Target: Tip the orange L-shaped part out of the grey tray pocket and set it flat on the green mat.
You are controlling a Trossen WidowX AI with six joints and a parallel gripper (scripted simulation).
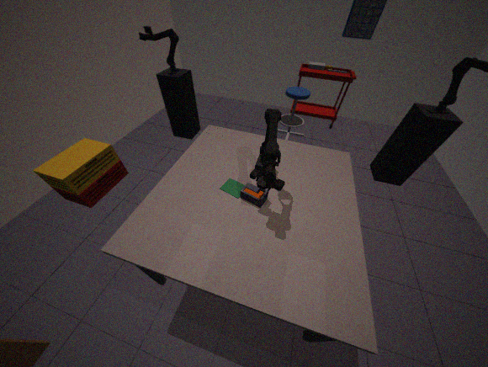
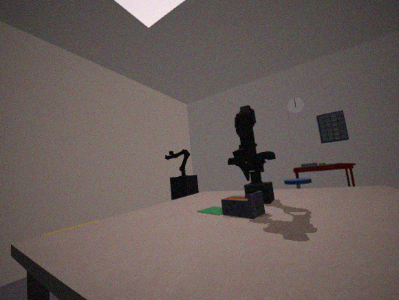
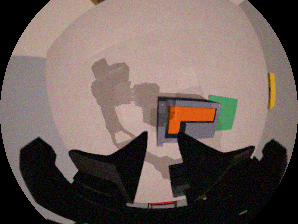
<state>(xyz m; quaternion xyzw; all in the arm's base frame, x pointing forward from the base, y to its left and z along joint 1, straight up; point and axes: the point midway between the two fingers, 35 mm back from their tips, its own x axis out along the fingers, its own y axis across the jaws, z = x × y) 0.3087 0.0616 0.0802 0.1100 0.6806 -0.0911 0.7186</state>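
the orange part (image 1: 255,194) (image 2: 237,199) (image 3: 195,114) lies flat in the pocket of the grey tray (image 1: 248,199) (image 2: 241,208) (image 3: 202,131), top side up. its long axis runs along the tray, the plain end pointing toward the green mat (image 1: 231,188) (image 2: 211,210) (image 3: 226,112) just beside it. the l-shaped end is away from the mat, by the tray's raised wall; in the wrist view its short leg points down the picture, toward the fingers.

the arm (image 1: 272,126) (image 2: 247,135) stands tall behind the tray, with its wrist low in front and the gripper (image 1: 266,188) (image 2: 254,175) (image 3: 162,135) pointing down. the jaws are partway open, with nothing between them. the tips seem to be above the tray, though the dim exterior view makes their height hard to judge.
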